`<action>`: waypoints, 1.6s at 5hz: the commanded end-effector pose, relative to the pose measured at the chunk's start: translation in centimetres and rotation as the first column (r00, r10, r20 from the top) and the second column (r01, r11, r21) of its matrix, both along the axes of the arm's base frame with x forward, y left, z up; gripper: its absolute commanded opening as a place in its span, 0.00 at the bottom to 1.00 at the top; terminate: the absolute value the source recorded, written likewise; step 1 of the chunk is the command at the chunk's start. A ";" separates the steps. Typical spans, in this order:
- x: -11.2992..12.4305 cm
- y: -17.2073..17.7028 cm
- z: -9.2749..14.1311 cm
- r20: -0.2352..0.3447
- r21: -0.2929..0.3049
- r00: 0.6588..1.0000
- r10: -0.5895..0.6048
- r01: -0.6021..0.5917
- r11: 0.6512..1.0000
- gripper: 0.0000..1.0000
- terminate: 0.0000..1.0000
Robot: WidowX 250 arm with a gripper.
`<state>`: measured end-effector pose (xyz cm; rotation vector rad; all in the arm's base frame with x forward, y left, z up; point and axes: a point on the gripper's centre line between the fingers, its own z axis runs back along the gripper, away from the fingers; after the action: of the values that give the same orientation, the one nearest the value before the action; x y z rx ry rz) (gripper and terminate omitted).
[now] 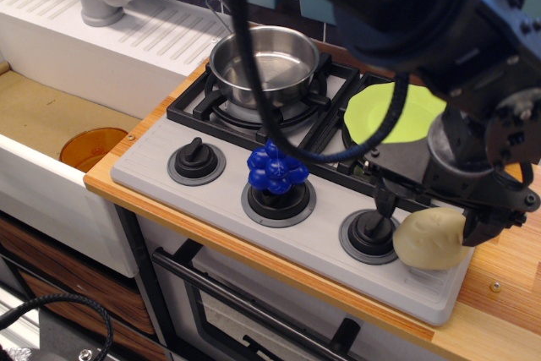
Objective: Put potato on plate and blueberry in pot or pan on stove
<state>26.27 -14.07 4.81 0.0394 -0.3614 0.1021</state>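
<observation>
Straddling the potato (433,240) at the stove's (220,200) front right corner, gripper (427,221) jaws spread; blueberry (277,168) sits on the middle knob (278,198), plate (393,115) behind, pot (264,64) back left.

blue blueberry (277,168) (lime plate (380,116))

A: Where's the gripper (429,219)?
B: Low over the potato (429,241), fingers apart, straddling it at the stove's (220,209) front right corner.
A: And the blueberry (276,168)?
B: Sitting on the middle knob (278,196).
</observation>
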 end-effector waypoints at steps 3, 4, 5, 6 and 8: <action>0.7 -1.6 -1.2 0.077 0.001 0.997 0.009 -0.009 1.000 1.00 0.00; 0.5 -2.0 -1.3 0.064 0.015 0.998 0.023 -0.024 1.000 0.00 0.00; 0.6 -2.4 -1.0 0.051 0.019 0.998 0.044 -0.045 0.999 0.00 0.00; 0.7 -2.5 -0.2 0.026 0.020 0.998 0.050 -0.050 0.999 0.00 0.00; 1.3 -1.8 3.3 -0.039 0.031 0.998 0.044 -0.043 0.999 0.00 0.00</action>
<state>26.78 -15.54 6.18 0.1214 -0.2615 0.1293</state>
